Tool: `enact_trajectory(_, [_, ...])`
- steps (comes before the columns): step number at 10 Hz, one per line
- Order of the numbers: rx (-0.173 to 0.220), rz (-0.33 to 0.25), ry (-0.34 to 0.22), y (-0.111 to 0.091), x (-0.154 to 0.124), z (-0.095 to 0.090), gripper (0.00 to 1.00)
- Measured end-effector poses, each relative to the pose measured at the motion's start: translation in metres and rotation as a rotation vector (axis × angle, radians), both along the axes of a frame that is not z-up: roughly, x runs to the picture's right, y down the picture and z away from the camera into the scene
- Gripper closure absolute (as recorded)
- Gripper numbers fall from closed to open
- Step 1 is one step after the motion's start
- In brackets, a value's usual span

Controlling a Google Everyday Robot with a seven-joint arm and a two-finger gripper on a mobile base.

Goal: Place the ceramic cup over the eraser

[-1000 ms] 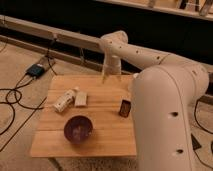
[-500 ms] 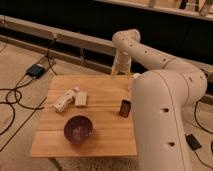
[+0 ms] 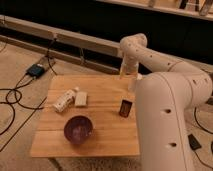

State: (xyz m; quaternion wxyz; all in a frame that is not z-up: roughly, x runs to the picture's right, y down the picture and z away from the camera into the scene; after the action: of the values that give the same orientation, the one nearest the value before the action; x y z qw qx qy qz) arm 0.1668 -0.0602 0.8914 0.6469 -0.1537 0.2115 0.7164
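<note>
One wooden tabletop (image 3: pixel 105 135) carries a dark purple bowl (image 3: pixel 77 129) near its front. Over the far right edge hangs the gripper (image 3: pixel 128 75), fingers spread wide around nothing. The white ceramic cup (image 3: pixel 133 83) shows just below them, only partly in view, and the small dark eraser (image 3: pixel 125 107) stands well apart, nearer the front.

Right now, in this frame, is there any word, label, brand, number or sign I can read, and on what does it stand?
No text can be read anywhere.
white bottle: any label is too blurred to read.
eraser: an orange-brown patch on its face, no legible letters.
gripper: hangs at the far edge of the wooden table; no marking shows.
</note>
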Motion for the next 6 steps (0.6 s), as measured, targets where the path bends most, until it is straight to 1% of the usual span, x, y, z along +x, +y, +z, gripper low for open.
enact_trajectory(2, [0.035,0.018,0.034,0.004,0.013,-0.006,0.35])
enact_trajectory(4, [0.058,0.033,0.056,0.010,0.022,-0.011,0.35])
enact_trajectory(6, [0.077,0.042,0.069,0.014,0.028,-0.010,0.35])
